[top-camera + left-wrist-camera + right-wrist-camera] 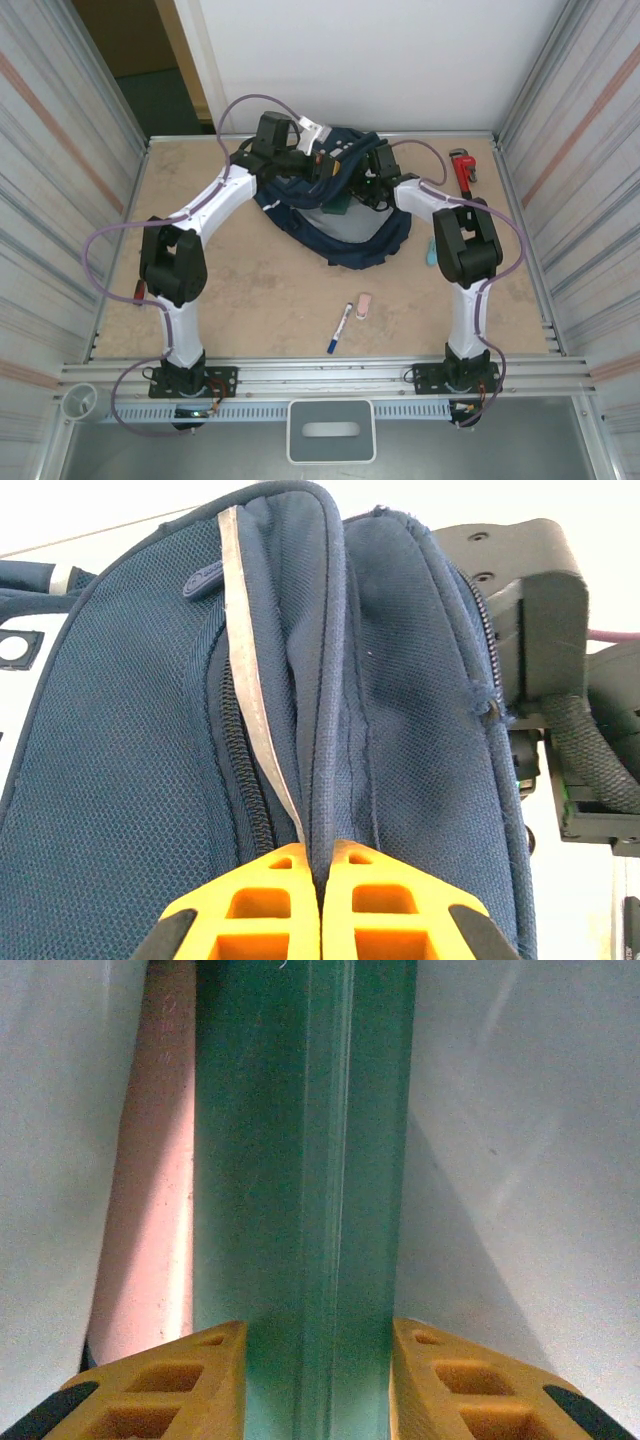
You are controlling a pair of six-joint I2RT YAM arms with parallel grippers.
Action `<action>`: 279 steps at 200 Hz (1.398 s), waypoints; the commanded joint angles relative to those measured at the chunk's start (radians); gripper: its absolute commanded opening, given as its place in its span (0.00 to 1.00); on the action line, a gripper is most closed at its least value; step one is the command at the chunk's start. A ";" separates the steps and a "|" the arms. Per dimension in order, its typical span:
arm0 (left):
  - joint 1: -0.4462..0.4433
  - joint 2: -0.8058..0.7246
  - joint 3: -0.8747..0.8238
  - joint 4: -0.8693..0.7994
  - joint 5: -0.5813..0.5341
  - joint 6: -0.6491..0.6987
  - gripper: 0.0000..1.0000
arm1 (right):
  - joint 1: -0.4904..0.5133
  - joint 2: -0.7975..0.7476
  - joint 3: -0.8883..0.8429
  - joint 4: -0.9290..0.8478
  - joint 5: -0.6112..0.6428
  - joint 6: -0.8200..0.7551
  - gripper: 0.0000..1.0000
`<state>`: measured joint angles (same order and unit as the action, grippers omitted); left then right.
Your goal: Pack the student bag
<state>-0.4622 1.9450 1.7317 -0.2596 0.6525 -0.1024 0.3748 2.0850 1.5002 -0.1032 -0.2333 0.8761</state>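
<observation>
Left gripper (320, 865) is pinched tight on the rim of the student bag (130, 740), mid far edge of the worktop. Right gripper (318, 1345) is part open at a green slab (300, 1160). Best slid straight down, with the bag's mouth held wide.

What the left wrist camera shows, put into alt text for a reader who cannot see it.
The orange left claw is shut on a raised fold of the navy student bag, right beside its pale reflective stripe and a dark zipper. Black robot hardware sits at the right edge against a white background.
</observation>
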 commanded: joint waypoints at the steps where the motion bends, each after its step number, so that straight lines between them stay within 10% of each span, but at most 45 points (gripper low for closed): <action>1: -0.015 -0.061 -0.004 0.063 0.041 0.012 0.01 | 0.018 0.072 0.075 0.044 -0.039 0.040 0.40; 92: -0.040 -0.064 -0.170 0.192 -0.092 -0.084 0.08 | -0.055 -0.555 -0.459 -0.060 -0.002 -0.247 0.77; 138: -0.145 -0.076 -0.140 0.011 -0.282 0.141 0.50 | -0.035 -0.790 -0.631 -0.042 0.168 -0.243 0.78; 177: -0.016 -0.306 -0.445 0.240 -0.402 -0.014 0.75 | 0.149 -0.701 -0.539 -0.017 0.244 -0.314 0.77; 222: 0.246 -0.172 -0.426 0.162 -0.289 -0.305 0.74 | 0.134 -0.503 -0.487 -0.007 0.206 -0.250 0.66; 279: 0.272 0.101 -0.216 0.101 -0.203 -0.316 0.71 | 0.087 -0.419 -0.499 -0.012 0.144 -0.290 0.63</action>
<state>-0.1780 1.9751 1.4185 -0.1238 0.3668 -0.3847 0.4686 1.6299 1.0004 -0.1043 -0.0795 0.6182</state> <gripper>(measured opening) 0.721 0.631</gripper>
